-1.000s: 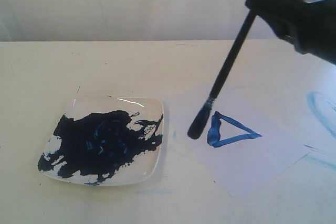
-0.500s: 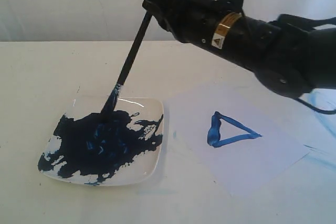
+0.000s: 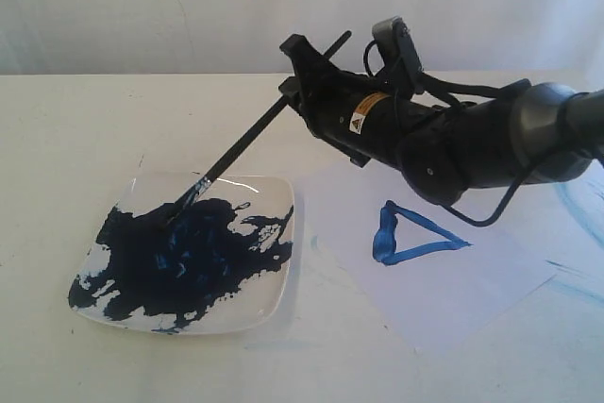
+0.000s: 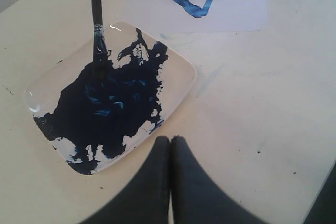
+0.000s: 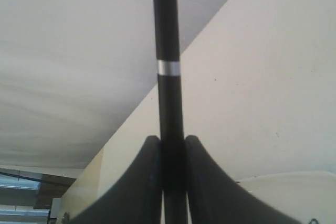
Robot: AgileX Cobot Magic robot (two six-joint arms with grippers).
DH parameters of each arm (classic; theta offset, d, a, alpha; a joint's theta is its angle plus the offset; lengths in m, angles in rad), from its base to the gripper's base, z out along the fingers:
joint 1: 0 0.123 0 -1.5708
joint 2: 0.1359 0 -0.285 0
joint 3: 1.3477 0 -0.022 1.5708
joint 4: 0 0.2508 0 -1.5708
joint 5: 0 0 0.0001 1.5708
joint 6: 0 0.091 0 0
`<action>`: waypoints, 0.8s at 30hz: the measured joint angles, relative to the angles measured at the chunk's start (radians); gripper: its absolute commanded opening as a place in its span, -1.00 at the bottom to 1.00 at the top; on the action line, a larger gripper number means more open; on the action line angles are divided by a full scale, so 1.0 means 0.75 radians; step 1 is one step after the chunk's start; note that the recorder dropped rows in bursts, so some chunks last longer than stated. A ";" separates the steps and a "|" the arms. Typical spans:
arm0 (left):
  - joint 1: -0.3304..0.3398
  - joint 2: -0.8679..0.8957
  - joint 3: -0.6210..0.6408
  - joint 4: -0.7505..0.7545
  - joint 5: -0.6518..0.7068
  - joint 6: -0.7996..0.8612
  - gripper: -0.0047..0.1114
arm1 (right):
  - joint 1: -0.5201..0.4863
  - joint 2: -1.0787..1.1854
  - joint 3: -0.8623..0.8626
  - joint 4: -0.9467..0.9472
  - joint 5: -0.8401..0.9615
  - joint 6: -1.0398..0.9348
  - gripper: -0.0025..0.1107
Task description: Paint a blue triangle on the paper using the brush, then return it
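Brush tip resting in the plate, painting looks finished.
Nearest, left gripper pressed closed, empty, idle short of the plate. Brush leans toward 1 o'clock, right gripper clamped on its handle, probably to lay it down. Blue triangle on paper, 3 o'clock of plate.

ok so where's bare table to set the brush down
Bare table runs behind and left of the plate, and along the near edge in front of the plate and paper. The gap between plate and paper is narrow. It is crowded over the plate's far right corner, where the right gripper holds the brush.
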 measured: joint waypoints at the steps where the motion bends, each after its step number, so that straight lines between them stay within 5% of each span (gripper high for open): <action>1: 0.000 0.000 0.000 0.000 0.000 0.000 -0.92 | 0.000 0.006 0.000 -0.002 0.011 0.000 -0.96; 8: 0.000 0.000 0.003 -0.002 -0.003 0.000 -0.92 | 0.000 0.023 -0.006 0.039 0.157 0.000 -0.96; 24: 0.000 0.000 0.003 -0.011 -0.007 0.000 -0.92 | 0.000 0.194 -0.006 0.048 0.071 0.071 -0.96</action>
